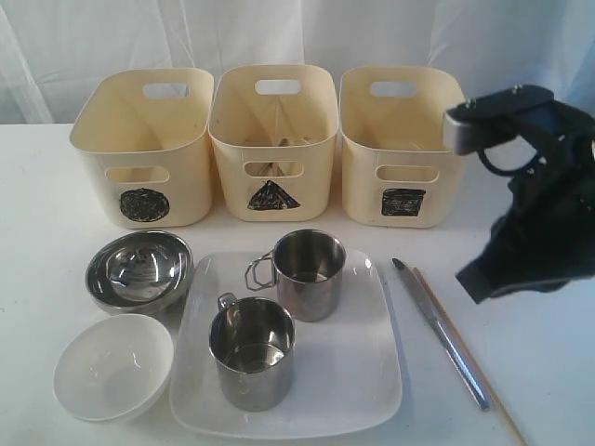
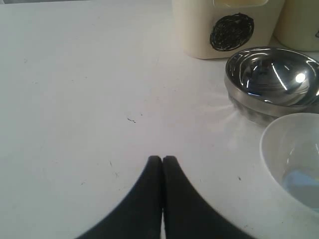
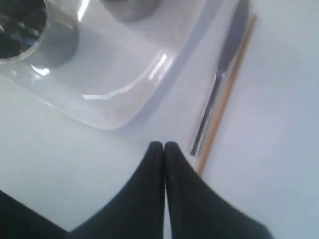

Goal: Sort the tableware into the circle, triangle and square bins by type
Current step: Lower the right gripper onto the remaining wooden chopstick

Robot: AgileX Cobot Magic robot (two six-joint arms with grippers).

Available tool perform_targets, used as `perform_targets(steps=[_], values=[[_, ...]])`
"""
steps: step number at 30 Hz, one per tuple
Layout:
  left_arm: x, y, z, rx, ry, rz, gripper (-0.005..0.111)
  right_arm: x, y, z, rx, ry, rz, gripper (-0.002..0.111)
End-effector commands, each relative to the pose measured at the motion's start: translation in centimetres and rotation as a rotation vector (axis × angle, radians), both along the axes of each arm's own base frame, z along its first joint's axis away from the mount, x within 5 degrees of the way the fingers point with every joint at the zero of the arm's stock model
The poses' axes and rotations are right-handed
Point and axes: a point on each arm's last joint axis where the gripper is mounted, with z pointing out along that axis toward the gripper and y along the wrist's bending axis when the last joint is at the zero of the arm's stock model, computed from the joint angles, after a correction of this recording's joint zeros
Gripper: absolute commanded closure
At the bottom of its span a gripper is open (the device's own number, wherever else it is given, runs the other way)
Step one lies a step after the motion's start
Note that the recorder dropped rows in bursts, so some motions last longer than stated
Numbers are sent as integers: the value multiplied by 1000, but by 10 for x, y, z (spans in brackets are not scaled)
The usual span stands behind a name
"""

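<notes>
Right end effector [image 3: 164,147], fingers pressed together and empty, hangs over the table [image 3: 279,149]. Just ahead of its tips, a steel knife [image 3: 219,79] and a wooden chopstick [image 3: 227,94] lie side by side, their length running away from it, the knife's tapered end toward the bins [image 1: 400,149]. Beside them sits the white square plate [image 3: 129,94] carrying two steel mugs [image 1: 309,274]. Left end effector [image 2: 162,159], also closed tight, faces the steel bowl [image 2: 271,79] and the small white bowl [image 2: 294,159].

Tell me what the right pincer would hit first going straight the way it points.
Probably the corner rim of the white plate, just missing the knife beside it. Depth is hard to judge, so bare table may come first.
</notes>
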Motion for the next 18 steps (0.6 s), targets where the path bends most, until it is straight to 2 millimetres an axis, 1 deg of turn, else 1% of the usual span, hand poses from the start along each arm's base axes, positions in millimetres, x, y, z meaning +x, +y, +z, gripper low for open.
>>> perform_targets(steps=[1,6,10,11,14,18], values=[[0,0,-1,-5,-3,4,107,-11,-10,-12,-90,93,-19,108],[0,0,-1,-5,-3,4,107,-10,-11,-30,-120,156,-63,108],[0,0,-1,-5,-3,4,107,-8,-11,-37,-125,164,-81,108],[0,0,-1,-5,-3,4,107,-7,-11,-38,-128,168,-82,106],[0,0,-1,-5,-3,4,107,-4,-10,-44,-145,195,-80,97],[0,0,-1,-5,-3,4,107,1,-12,-57,-219,261,-68,79]])
